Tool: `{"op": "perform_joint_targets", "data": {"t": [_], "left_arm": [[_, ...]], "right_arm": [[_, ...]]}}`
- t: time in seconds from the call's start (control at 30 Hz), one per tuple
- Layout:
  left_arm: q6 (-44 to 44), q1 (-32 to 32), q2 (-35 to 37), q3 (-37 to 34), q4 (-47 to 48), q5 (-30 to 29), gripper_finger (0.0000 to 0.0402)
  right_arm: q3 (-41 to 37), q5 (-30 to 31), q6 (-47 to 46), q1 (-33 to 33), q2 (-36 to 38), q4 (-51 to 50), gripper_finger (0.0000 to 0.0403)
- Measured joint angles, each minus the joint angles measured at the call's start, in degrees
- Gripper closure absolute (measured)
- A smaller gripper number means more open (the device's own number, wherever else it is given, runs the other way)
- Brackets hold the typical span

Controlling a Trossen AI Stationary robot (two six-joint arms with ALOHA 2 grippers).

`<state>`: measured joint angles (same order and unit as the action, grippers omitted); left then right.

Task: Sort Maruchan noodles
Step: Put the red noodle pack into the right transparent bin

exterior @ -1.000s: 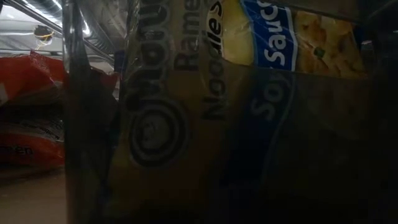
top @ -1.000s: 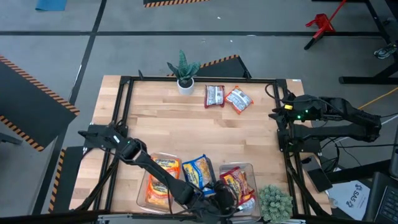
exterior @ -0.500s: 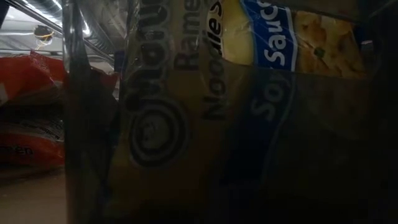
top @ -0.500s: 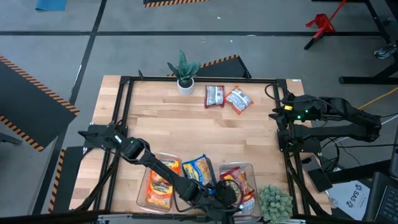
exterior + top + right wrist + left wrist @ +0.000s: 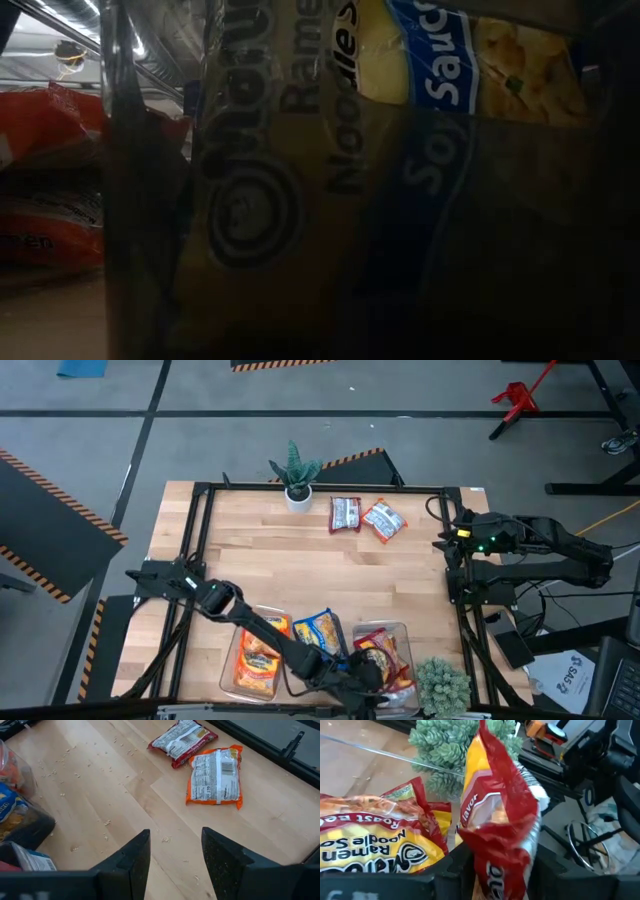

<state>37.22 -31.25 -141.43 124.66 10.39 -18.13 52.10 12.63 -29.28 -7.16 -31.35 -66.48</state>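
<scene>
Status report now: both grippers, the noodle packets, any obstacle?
Left gripper holds red packet over right bin. Right gripper open, waiting at table edge. Two packets unsorted. Nothing in the way.

The floor [image 5: 420, 400] around the wooden table [image 5: 290, 570] is grey concrete with dark lines. Orange-black hazard tape [image 5: 60, 500] lies at the left. A red stand [image 5: 515, 398] is at the far right.
</scene>
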Motion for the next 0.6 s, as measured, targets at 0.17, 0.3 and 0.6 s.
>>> {"op": "perform_joint_targets", "data": {"t": [0.17,0.3,0.6], "left_arm": [[-0.29,1.04,0.00,0.00,-0.29,4.27,0.0272],[-1.75,1.73,0.00,0.00,-0.18,5.71,0.0271],[-3.91,4.01,3.95,0.11,5.64,4.14,0.0271]], "right_arm": [[0.00,-0.01,0.19,0.00,0.00,0.02,0.0242],[0.00,-0.03,1.14,0.00,0.00,0.04,0.0242],[0.00,-0.08,2.62,0.00,0.00,0.22,0.0242]]}}
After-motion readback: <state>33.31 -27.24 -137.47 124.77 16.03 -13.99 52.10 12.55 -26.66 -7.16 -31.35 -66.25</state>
